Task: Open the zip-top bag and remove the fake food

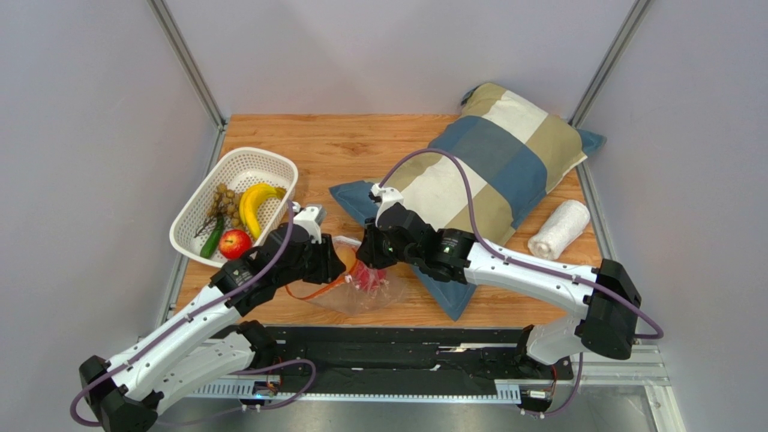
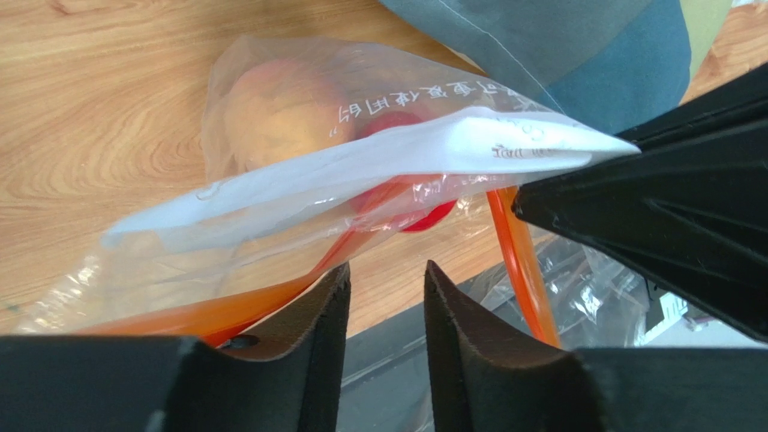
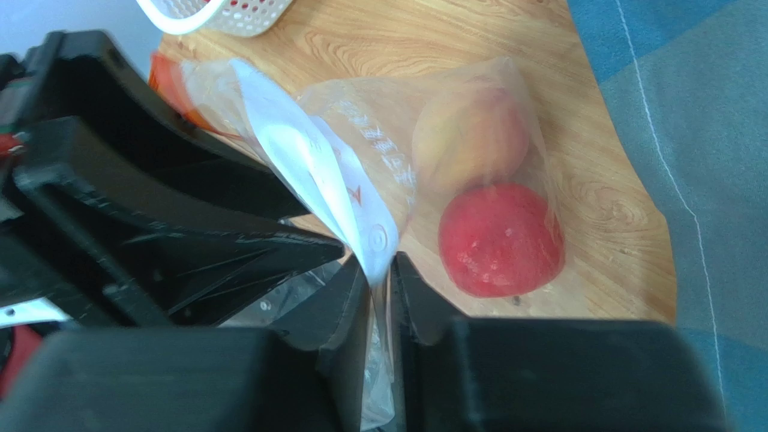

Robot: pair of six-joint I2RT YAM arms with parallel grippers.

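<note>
Clear crinkly zip-top bag (image 1: 361,290) with orange-red zipper strip (image 2: 523,261) and white label (image 2: 361,162). Location: near edge of wooden table (image 1: 361,148), between the arms. Contents: red apple (image 3: 500,238), peach (image 3: 469,135). Grasp: right gripper (image 3: 383,270) pinching the bag film; left gripper (image 2: 386,279) slightly parted, nothing between.

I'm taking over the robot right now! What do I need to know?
Left gripper: fingers apart next to the zip-top bag, holding nothing.
Right gripper: fingers shut on the bag's film.
Done: bag mouth looks open; banana, grapes, apple and green vegetable lie in the white basket.
Left: peach and red apple inside the bag, to take out.
</note>
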